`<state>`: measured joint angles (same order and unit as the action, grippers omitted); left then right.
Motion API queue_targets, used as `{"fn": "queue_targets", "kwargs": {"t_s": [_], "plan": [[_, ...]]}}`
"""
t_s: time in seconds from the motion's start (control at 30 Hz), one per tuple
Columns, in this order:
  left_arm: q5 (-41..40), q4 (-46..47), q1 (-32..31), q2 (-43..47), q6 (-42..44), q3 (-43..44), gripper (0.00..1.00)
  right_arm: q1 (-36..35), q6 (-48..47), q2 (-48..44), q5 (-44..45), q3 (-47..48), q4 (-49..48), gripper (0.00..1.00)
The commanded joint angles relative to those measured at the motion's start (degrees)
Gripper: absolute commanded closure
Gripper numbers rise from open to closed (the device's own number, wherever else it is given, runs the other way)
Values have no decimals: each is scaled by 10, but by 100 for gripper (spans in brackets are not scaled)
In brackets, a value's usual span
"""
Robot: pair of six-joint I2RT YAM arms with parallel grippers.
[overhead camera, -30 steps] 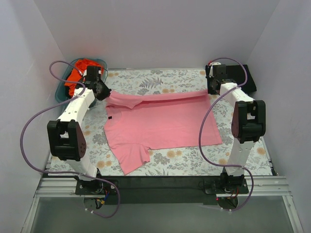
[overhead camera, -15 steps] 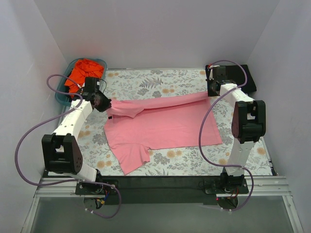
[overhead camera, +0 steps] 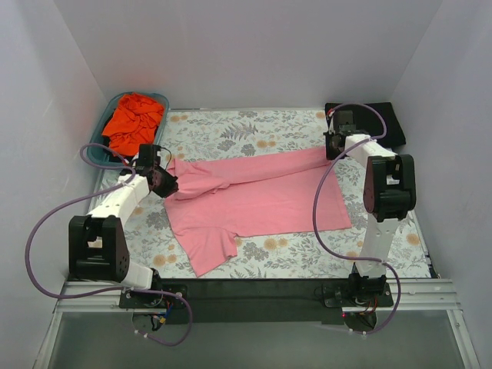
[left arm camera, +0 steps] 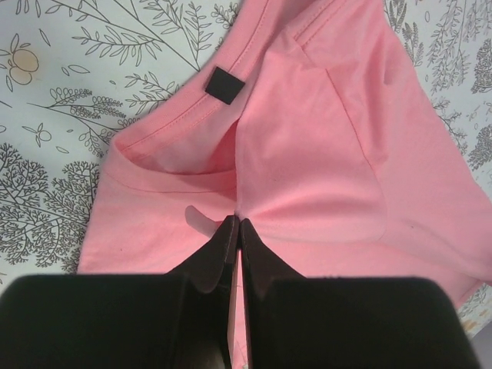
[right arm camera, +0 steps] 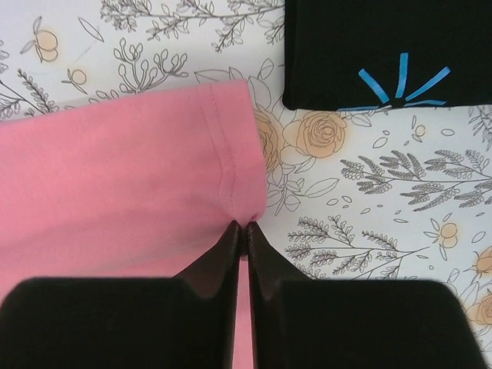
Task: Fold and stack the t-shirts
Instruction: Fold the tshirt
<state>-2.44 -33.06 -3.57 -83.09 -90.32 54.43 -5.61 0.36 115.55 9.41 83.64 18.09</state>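
Mid-fold: the left claw (left arm camera: pixel 238 224) and right claw (right arm camera: pixel 244 227) each pinched the far edge of the pink t-shirt (overhead camera: pixel 261 204), spread mid-table (overhead camera: pixel 231 127), seemingly held low. The next move called for releasing that edge from the left claw.

There's the pink tee (overhead camera: pixel 254 196), plain, with a small black tag (left arm camera: pixel 223 83). The black tee (right arm camera: pixel 369 38) flashes a blue sunburst logo (right arm camera: pixel 401 84). The orange-red tee (overhead camera: pixel 134 123) glows in the teal basket (overhead camera: pixel 163 100). On the table (overhead camera: pixel 254 127): white cloth, grey leaves, peach-orange flowers. Purple cables (overhead camera: pixel 46 223).
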Motion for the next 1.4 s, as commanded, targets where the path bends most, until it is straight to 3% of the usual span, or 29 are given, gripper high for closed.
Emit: {"fn": "queue_targets", "kwargs": {"t_s": [0.0, 0.03, 0.13, 0.2, 0.33, 0.53, 0.93, 1.1, 1.37], "plan": [[1, 26, 4, 12, -14, -13, 100, 5, 13, 3, -10, -4, 4, 87], [2, 26, 4, 18, -13, -17, 100, 6, 14, 0, -12, -4, 6, 82], [-5, 29, 4, 40, -6, -25, 86, 6, 17, -23, -24, -10, 10, 63], [-24, 35, 5, 52, 4, -20, 63, 6, 21, -40, -27, -13, 9, 55], [-42, 62, 16, 56, 34, 3, 50, 15, 30, -68, -59, -4, 9, 41], [-35, 120, 29, -22, 87, 56, 47, 34, 56, -51, -133, 31, 7, 42], [18, 184, 29, -186, 147, 133, 49, 50, 78, -3, -165, 48, -14, 46], [15, 189, 29, -203, 171, 132, 49, 74, 80, 18, -183, 53, -15, 46], [23, 201, 28, -218, 201, 125, 53, 85, 92, 3, -176, -18, -29, 46]]}}
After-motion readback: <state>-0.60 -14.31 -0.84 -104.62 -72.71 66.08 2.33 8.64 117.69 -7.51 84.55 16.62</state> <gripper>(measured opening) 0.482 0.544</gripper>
